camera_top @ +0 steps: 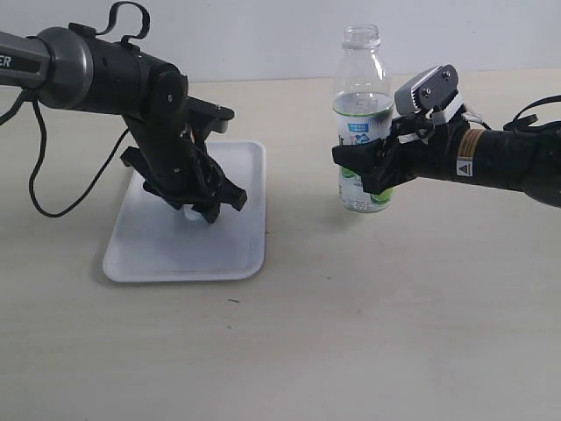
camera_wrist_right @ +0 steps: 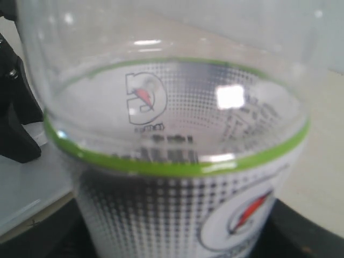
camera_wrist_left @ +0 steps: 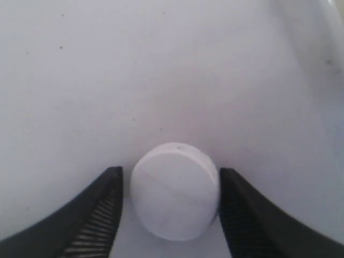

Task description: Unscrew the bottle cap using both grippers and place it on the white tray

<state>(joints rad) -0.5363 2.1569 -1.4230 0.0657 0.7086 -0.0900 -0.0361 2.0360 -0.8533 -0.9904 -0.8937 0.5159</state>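
White tray [camera_top: 158, 254] lies toward the left edge of the counter [camera_top: 351, 333]. Bottle cap [camera_wrist_left: 174, 191] rests on the tray. Left gripper [camera_wrist_left: 170, 173] straddles it, jaws parted, with a sliver of tray showing on one side. Farther back, bottle [camera_top: 361, 96] stands upright and uncapped, clenched at the label by right gripper [camera_top: 363, 169].

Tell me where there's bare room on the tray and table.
Free: the flat white plastic tray's near end, and the beige table strip between tray and clear plastic bottle. Crowded: tray's middle, under the left gripper and small white cap.
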